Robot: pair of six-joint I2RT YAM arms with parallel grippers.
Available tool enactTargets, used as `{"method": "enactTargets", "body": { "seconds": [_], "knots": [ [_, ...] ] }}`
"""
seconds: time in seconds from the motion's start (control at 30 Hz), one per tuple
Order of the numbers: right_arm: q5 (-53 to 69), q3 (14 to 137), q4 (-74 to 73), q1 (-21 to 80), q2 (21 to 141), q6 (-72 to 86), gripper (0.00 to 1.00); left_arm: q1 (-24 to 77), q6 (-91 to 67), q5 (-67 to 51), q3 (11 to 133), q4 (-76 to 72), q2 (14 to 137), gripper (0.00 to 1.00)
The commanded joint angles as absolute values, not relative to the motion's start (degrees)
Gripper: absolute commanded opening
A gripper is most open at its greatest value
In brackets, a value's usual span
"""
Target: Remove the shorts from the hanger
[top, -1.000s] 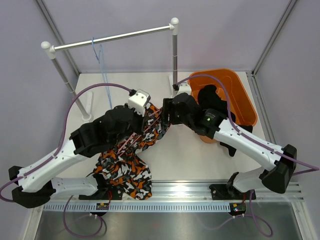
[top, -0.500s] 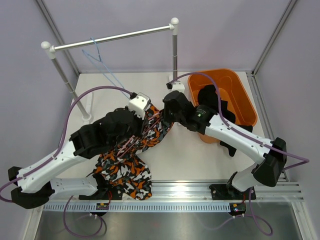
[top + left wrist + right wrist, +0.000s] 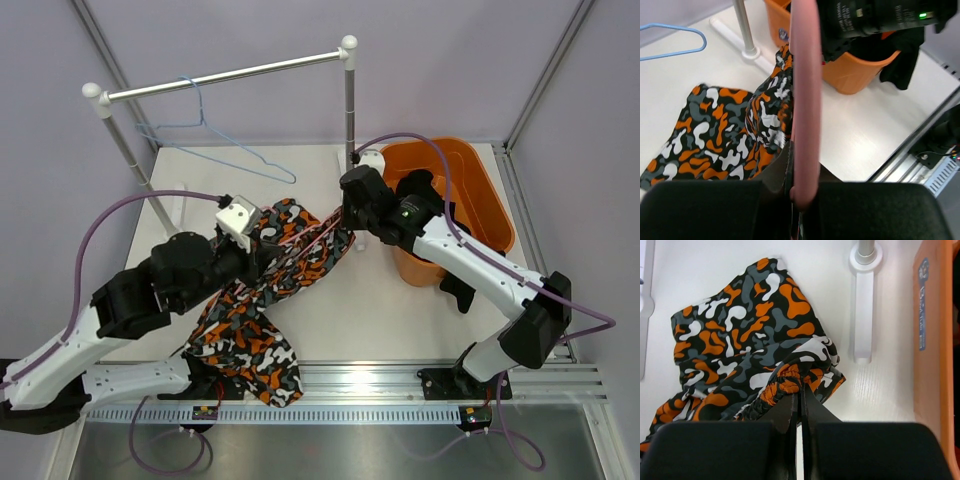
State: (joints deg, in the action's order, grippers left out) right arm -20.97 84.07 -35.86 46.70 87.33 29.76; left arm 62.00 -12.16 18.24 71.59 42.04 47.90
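The camouflage shorts [image 3: 268, 300] hung stretched between the two arms above the white table [image 3: 400, 320], well apart from the blue wire hanger [image 3: 215, 135]. The hanger dangled from the metal rail [image 3: 230, 75] toward the table's 11 o'clock.

The left gripper [image 3: 792, 192] had its fingers pressed together on a pink hanger at the shorts' 9 o'clock end. In its wrist view the blurred pink hanger crossed in front, so only a sliver of the pinch showed. The right gripper [image 3: 800, 410] was clamped on the gathered orange-and-black waistband at the 2 o'clock end, its fingers closed tight with no gap visible.

From the taut span the rest of the garment fell away toward 7 o'clock and lay in loose folds on the table near the left arm's base.

The rack's upright post [image 3: 350, 110] stood just beyond the right gripper, at 12 o'clock from it. The orange bin [image 3: 478, 160] sat at the table's 2 o'clock and held the black shorts [image 3: 420, 190] — part of that cloth draped over the bin's near rim.
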Motion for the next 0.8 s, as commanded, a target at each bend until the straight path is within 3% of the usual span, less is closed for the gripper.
{"method": "enactTargets", "body": {
  "seconds": [0.0, 0.17, 0.27, 0.47, 0.77],
  "knots": [
    [-24.88, 85.87, -34.98, 44.3, 88.07, 28.13, 0.0, 62.75, -11.43, 15.11, 71.89, 42.36, 44.83, 0.0],
    [-24.26, 85.34, -34.98, 44.3, 87.28, 27.95, 0.0, 62.75, -12.21, 16.69, 72.25, 41.31, 44.82, 0.0],
    [-17.08, 82.46, -32.0, 44.73, 84.48, 29.18, 0.0, 62.75, -14.05, 22.92, 71.37, 38.51, 44.74, 0.0],
    [-18.72, 80.25, -31.82, 52.99, 81.04, 30.32, 0.0, 62.75, -15.91, 34.44, 70.84, 28.67, 44.91, 0.0],
    [-21.96, 82.44, -32.6, 69.67, 79.8, 30.76, 0.0, 62.75, -13.36, 39.81, 76.81, 14.25, 53.6, 0.0]
  ]
}}
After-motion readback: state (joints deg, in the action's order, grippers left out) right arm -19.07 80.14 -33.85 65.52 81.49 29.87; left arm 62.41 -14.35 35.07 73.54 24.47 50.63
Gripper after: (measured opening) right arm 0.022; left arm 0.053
